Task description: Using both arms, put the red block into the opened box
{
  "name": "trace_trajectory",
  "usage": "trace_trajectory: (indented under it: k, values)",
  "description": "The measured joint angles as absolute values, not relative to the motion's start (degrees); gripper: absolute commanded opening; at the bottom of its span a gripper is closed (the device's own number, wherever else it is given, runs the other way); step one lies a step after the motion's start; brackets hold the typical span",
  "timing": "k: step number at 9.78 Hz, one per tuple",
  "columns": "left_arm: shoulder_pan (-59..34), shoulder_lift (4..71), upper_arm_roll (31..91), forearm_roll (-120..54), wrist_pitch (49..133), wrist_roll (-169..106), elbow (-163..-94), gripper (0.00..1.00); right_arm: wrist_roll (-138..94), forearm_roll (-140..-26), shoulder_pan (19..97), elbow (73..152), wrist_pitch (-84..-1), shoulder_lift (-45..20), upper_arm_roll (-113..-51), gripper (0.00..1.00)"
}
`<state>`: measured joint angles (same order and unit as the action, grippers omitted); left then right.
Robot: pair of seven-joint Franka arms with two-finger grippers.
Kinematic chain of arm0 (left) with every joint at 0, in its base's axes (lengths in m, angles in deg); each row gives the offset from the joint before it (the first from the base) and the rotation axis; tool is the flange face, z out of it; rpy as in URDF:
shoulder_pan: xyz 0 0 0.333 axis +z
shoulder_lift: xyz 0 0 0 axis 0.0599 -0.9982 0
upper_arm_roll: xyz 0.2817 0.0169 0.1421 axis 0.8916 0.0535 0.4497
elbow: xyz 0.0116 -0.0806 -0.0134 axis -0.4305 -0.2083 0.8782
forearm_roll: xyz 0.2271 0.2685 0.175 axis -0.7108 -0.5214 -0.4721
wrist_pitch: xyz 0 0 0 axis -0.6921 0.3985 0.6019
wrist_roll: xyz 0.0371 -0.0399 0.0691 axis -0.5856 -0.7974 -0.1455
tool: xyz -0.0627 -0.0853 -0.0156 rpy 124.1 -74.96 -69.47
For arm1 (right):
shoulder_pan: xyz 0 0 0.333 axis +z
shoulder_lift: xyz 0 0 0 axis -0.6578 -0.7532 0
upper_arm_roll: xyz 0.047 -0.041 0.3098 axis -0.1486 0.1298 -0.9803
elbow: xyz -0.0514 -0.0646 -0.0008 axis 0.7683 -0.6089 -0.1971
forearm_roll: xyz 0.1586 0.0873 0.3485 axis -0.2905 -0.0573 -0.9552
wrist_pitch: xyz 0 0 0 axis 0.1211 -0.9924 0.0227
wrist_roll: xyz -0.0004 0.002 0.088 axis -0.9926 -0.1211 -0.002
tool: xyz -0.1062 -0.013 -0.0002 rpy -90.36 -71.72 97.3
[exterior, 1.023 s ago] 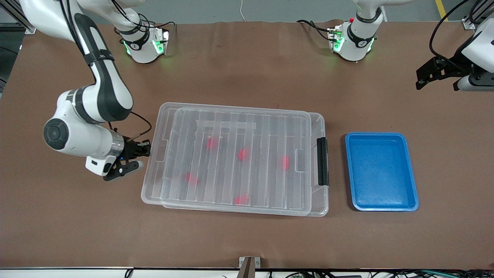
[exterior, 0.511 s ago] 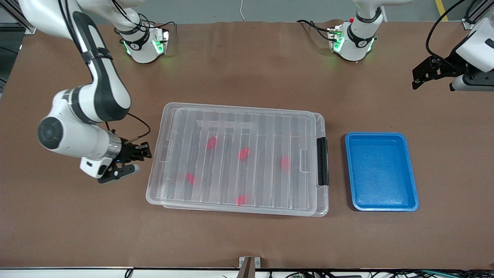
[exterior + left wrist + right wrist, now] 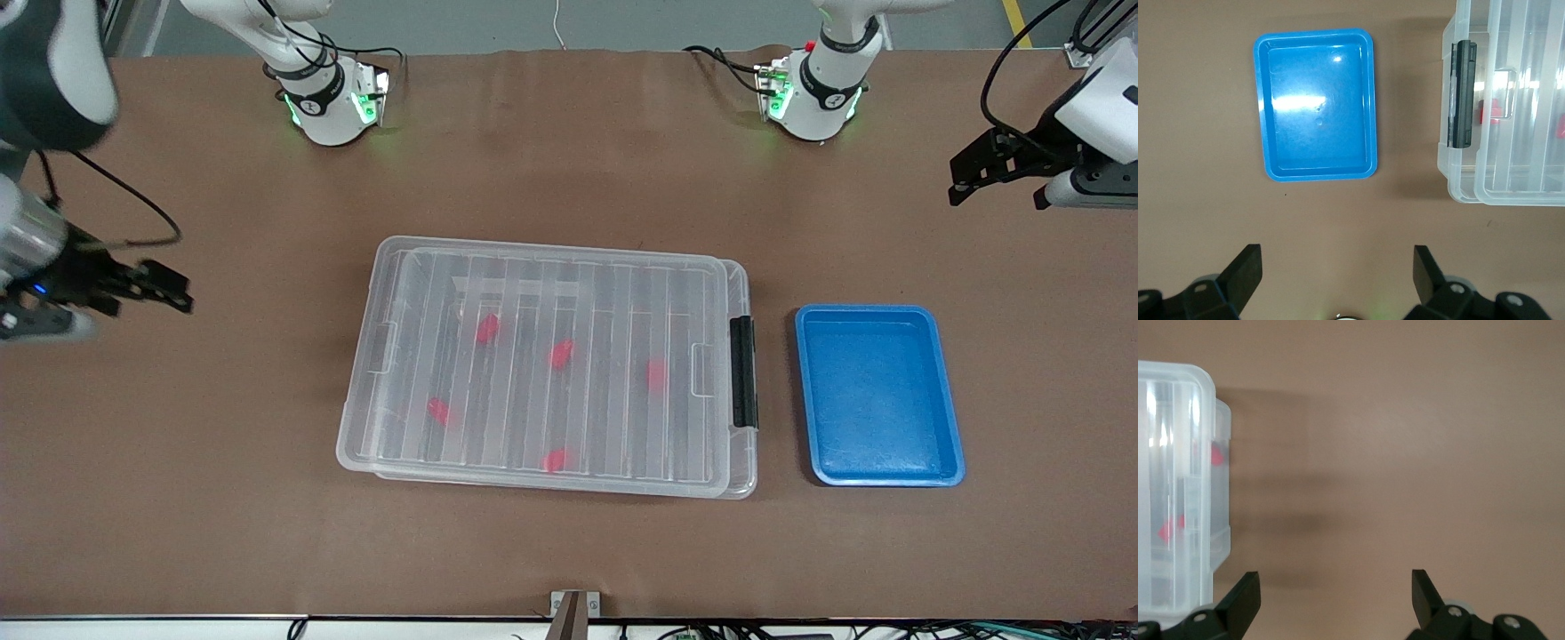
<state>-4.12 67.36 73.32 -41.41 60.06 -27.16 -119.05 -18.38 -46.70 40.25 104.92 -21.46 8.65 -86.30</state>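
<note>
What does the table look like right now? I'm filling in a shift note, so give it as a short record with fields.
box: clear tub, mid-table, ribbed lid lying on it
latch: black bar at the end facing the blue tray
red blocks: five inside, one at
blue tray: beside the box, toward the left arm's end, nothing in it
left tool: open, over bare table, waiting
right tool: open, over bare table at its own end

Both grippers aloft, jaws wide (nothing held): left gripper [image 3: 996, 173], right gripper [image 3: 147, 289]
</note>
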Motion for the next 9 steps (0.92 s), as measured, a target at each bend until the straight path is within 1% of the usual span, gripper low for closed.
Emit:
trace_trajectory:
  k: [2, 3, 4, 6, 9]
  values:
    - [-4.1, 67.3, 73.4, -41.4, 60.1, -27.2, -119.0, 1.0, -18.4, -46.7, 40.0, 100.7, -11.7, 11.7, -84.4, 1.0]
    - [-4.1, 67.3, 73.4, -41.4, 60.2, -27.2, -118.9, 1.0, -18.1, -46.7, 40.0, 98.9, -9.0, 11.9, -84.2, 1.0]
    - [-4.1, 67.3, 73.4, -41.4, 60.2, -27.2, -118.8, 1.0, -17.8, -46.7, 40.0, 98.5, -8.6, 11.8, -84.2, 1.0]
    - [-4.1, 67.0, 73.4, -41.4, 60.2, -27.1, -118.8, 1.0, -17.5, -46.7, 40.0, 98.7, -11.4, 11.2, -84.2, 1.0]
    - [-4.1, 66.7, 73.4, -41.4, 60.2, -27.1, -118.3, 1.0, -17.5, -46.7, 40.0, 98.8, -11.9, 11.0, -84.1, 1.0]
